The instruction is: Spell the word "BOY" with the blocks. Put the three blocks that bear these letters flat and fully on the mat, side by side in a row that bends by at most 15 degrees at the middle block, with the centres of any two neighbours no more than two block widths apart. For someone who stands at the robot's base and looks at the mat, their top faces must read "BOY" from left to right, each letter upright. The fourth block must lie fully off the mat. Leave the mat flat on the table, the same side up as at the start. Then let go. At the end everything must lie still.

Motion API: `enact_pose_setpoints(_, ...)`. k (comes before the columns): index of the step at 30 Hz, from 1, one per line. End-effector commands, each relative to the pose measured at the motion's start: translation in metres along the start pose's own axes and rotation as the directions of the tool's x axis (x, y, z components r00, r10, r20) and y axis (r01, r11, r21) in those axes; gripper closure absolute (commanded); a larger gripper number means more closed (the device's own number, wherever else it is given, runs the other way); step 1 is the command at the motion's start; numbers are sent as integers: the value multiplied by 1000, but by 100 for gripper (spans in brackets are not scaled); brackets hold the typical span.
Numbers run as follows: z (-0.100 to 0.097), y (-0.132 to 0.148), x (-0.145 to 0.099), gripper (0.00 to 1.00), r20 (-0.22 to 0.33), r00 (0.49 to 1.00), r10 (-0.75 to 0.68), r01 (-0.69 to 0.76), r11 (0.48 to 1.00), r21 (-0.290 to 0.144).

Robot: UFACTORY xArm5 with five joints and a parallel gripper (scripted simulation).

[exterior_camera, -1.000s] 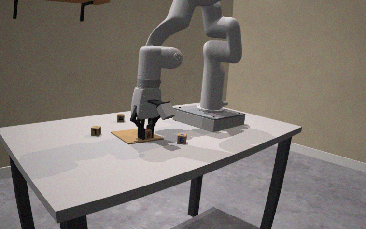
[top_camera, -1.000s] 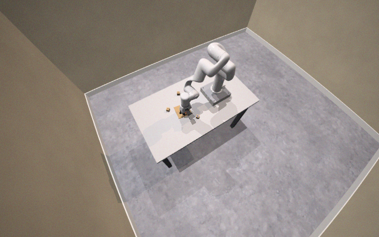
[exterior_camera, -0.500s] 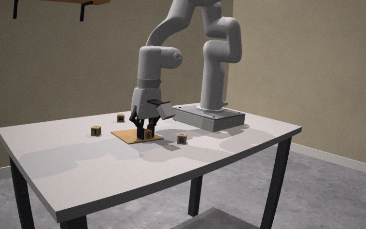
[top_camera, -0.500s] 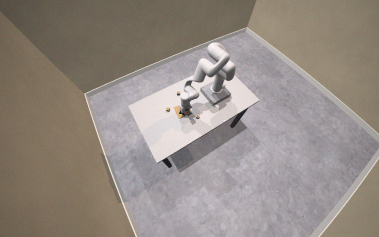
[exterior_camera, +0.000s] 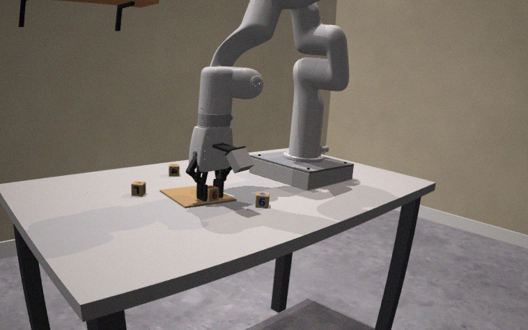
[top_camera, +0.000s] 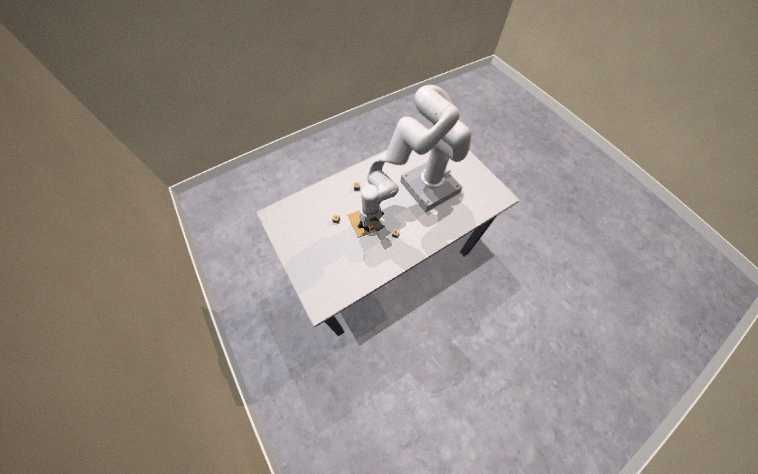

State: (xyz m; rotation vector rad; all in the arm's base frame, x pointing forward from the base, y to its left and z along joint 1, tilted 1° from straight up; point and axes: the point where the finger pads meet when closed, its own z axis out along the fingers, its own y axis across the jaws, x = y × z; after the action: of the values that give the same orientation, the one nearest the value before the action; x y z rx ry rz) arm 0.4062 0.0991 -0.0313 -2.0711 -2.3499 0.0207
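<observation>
A tan mat [exterior_camera: 195, 195] lies flat on the table; it also shows in the top view [top_camera: 363, 224]. A wooden block with a red mark [exterior_camera: 212, 193] rests on the mat's near right part. My gripper [exterior_camera: 210, 191] stands straight down over it, one finger on each side, open and a little apart from the block. It also shows in the top view [top_camera: 370, 226]. A block with a blue mark [exterior_camera: 262, 200] lies on the table right of the mat. A block with a dark mark [exterior_camera: 138, 189] lies left of the mat. Another block [exterior_camera: 173, 169] lies behind it. The top letters are too small to read.
The robot's base plate [exterior_camera: 301, 169] stands on the table behind and right of the mat. A wall shelf [exterior_camera: 116, 3] hangs high at the back left. The table's front edge [exterior_camera: 233, 256] is well away from the blocks.
</observation>
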Motion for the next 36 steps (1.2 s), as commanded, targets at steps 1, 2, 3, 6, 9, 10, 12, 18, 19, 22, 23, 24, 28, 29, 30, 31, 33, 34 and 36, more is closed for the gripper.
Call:
enact_pose_setpoints(1, -3, 1, 0, 53, 0, 1000, 0, 0, 1000, -3)
enact_pose_setpoints(2, -4, 1, 0, 53, 0, 1000, 0, 0, 1000, -3)
enact_pose_setpoints(3, -4, 1, 0, 53, 0, 1000, 0, 0, 1000, -3)
enact_pose_setpoints(6, -8, 1, 0, 53, 0, 1000, 0, 0, 1000, -3)
enact_pose_setpoints(9, -19, 1, 0, 53, 0, 1000, 0, 0, 1000, -4)
enact_pose_setpoints(10, -24, 1, 0, 53, 0, 1000, 0, 0, 1000, -4)
enact_pose_setpoints(12, -34, 1, 0, 53, 0, 1000, 0, 0, 1000, -4)
enact_pose_setpoints(18, -67, 1, -1, 53, 0, 1000, 0, 0, 1000, -4)
enact_pose_setpoints(19, -72, 1, -1, 53, 0, 1000, 0, 0, 1000, -4)
enact_pose_setpoints(22, -76, 1, -1, 53, 0, 1000, 0, 0, 1000, -4)
enact_pose_setpoints(23, -80, 1, -1, 53, 0, 1000, 0, 0, 1000, -4)
enact_pose_setpoints(24, -83, 1, -1, 53, 0, 1000, 0, 0, 1000, -4)
enact_pose_setpoints(28, -90, 1, -1, 53, 0, 1000, 0, 0, 1000, -4)
enact_pose_setpoints(29, -90, 1, -1, 53, 0, 1000, 0, 0, 1000, -4)
enact_pose_setpoints(30, -90, 1, -1, 53, 0, 1000, 0, 0, 1000, -4)
enact_pose_setpoints(31, -90, 1, -1, 53, 0, 1000, 0, 0, 1000, -4)
enact_pose_setpoints(33, -90, 1, -1, 0, 0, 1000, 0, 0, 1000, -4)
enact_pose_setpoints(34, -90, 1, -1, 0, 0, 1000, 0, 0, 1000, -4)
enact_pose_setpoints(36, -90, 1, -1, 0, 0, 1000, 0, 0, 1000, -4)
